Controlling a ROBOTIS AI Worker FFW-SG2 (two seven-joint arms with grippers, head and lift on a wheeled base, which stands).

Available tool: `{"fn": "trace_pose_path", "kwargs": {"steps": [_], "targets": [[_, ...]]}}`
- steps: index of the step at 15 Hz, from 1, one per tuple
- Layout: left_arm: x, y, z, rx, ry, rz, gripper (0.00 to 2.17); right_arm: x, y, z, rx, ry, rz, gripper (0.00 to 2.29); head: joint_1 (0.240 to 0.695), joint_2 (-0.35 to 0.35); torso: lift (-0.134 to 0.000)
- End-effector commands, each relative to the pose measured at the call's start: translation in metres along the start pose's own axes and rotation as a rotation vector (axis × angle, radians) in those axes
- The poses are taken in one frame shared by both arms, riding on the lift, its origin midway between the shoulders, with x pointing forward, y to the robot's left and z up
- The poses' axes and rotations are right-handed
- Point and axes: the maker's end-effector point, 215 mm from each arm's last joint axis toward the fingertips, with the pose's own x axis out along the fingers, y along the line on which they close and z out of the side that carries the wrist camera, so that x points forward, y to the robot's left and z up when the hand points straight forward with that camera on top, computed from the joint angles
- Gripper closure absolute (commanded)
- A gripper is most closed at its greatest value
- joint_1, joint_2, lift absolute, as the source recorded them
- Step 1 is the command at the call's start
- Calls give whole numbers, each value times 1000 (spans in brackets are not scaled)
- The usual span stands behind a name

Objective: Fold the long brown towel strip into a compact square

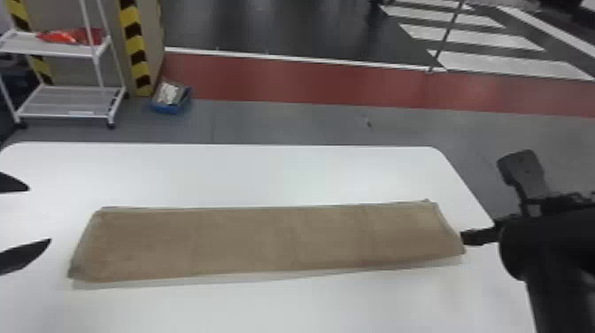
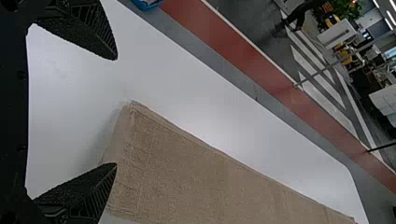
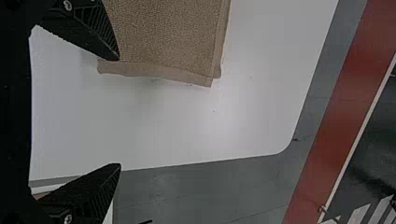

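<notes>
The brown towel strip [image 1: 265,241] lies flat and long across the white table, its edges slightly doubled. At its left end, my left gripper [image 1: 31,223] stands open with nothing between its fingers. In the left wrist view, the left gripper [image 2: 116,112] has one finger beside the end of the towel [image 2: 187,172]. My right gripper [image 1: 480,235] is at the towel's right end, one fingertip close to the edge. From the right wrist, the right gripper [image 3: 120,112] is spread wide, one finger over a corner of the towel [image 3: 163,37]; contact cannot be told.
The white table [image 1: 265,175] extends behind and in front of the towel, with its right edge under the right arm. Beyond it on the floor are a white wire rack [image 1: 66,99] and a blue bin [image 1: 170,99].
</notes>
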Motion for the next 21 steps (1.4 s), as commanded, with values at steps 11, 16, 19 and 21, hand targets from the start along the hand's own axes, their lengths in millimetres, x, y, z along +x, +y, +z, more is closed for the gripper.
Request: {"fn": "trace_pose_path", "kwargs": {"steps": [11,16,19,21], "targets": [[0,-2,-1,-2,1,-3,70,0,0,-1,1,2,3,70,695,-193,-125],[0,-3,2,-32,-23,-6,70,0,-2,-4,9,4,5,70,695,-194,-125],[-1,-6,1,-257,-74,-10,83,0,-2,-7,9,9,5,70,695,-199,-125],[3,-9,15,-403,-141,-5,83,1,-1,-12,8,18,5,70,695,-200,-125]]}}
